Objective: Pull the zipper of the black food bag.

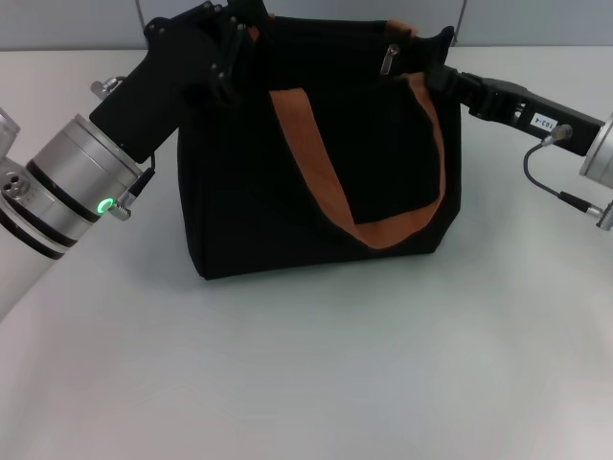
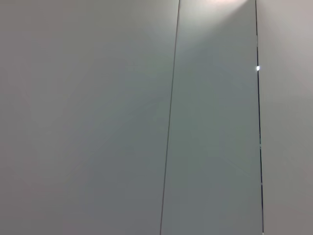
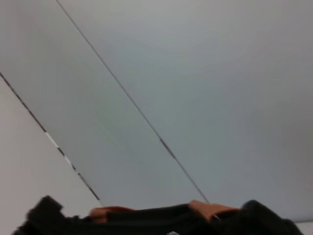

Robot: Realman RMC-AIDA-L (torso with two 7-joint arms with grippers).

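Note:
The black food bag (image 1: 326,206) stands upright on the white table, in the middle of the head view. One orange-brown handle (image 1: 308,163) hangs down its front. The silver zipper pull (image 1: 391,57) sticks up from the top edge, toward the bag's right end. My left gripper (image 1: 238,40) is at the bag's top left corner, against the fabric. My right gripper (image 1: 437,59) is at the top right corner, just right of the pull. The right wrist view shows only the bag's top edge (image 3: 146,221) and handle tops (image 3: 209,209). The left wrist view shows no bag.
The white table (image 1: 306,383) stretches wide in front of the bag and to both sides. A grey panelled wall (image 2: 98,117) stands behind. A cable loop (image 1: 536,177) hangs under my right wrist.

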